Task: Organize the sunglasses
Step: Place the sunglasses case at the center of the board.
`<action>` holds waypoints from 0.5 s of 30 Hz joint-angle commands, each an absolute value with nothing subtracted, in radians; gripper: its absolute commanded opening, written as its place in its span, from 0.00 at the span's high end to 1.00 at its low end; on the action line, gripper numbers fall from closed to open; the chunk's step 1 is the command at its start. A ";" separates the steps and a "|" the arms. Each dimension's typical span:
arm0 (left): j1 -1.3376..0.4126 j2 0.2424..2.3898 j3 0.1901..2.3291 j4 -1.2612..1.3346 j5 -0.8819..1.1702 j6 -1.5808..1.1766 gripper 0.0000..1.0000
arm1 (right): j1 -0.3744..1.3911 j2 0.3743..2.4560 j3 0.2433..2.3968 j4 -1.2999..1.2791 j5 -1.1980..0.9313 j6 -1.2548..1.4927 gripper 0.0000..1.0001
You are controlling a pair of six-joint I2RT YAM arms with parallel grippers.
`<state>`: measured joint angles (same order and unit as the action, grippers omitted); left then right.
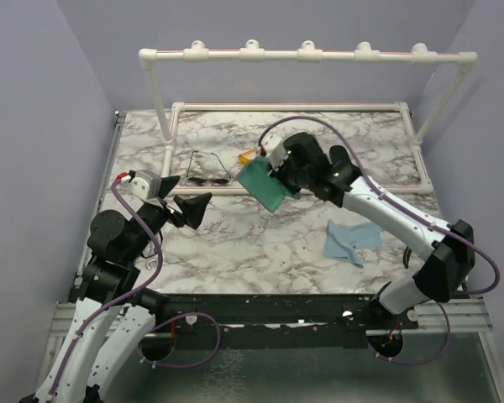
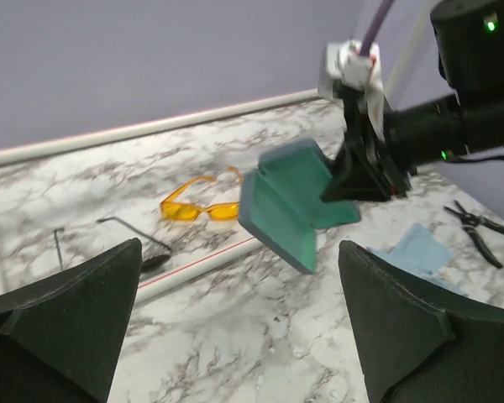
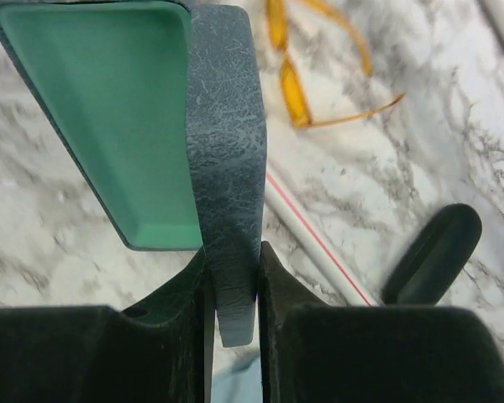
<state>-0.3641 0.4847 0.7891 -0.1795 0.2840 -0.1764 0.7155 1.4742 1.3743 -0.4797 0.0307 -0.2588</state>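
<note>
Top external view, far left: the left gripper hangs with its jaws spread wide and empty, and bare marble table lies open to its right. Just past its fingertips, beyond the white PVC rail, lie the dark wire-frame sunglasses. In the left wrist view a finger cuts off most of them. Further right, the yellow-orange sunglasses are half hidden behind the grey-blue case. The case is open and tilted, and the right gripper pinches one of its walls. A black oval case lies to the right of those fingers. A blue cloth sits under the right arm.
</note>
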 commanded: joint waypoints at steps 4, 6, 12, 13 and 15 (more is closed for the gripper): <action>-0.365 0.435 0.705 -0.234 0.024 -0.193 0.01 | 0.916 1.672 1.471 -0.841 0.377 -0.534 0.99; -0.365 0.423 0.696 -0.235 0.007 -0.191 0.01 | 0.950 1.732 1.497 -0.880 0.392 -0.552 1.00; -0.365 0.418 0.691 -0.236 -0.019 -0.178 0.01 | 1.022 1.898 1.545 -0.922 0.415 -0.597 0.99; -0.365 0.419 0.693 -0.235 -0.019 -0.174 0.01 | 1.028 1.915 1.553 -0.914 0.412 -0.606 0.99; -0.365 0.419 0.695 -0.239 -0.021 -0.166 0.01 | 1.037 1.938 1.564 -0.892 0.398 -0.627 0.99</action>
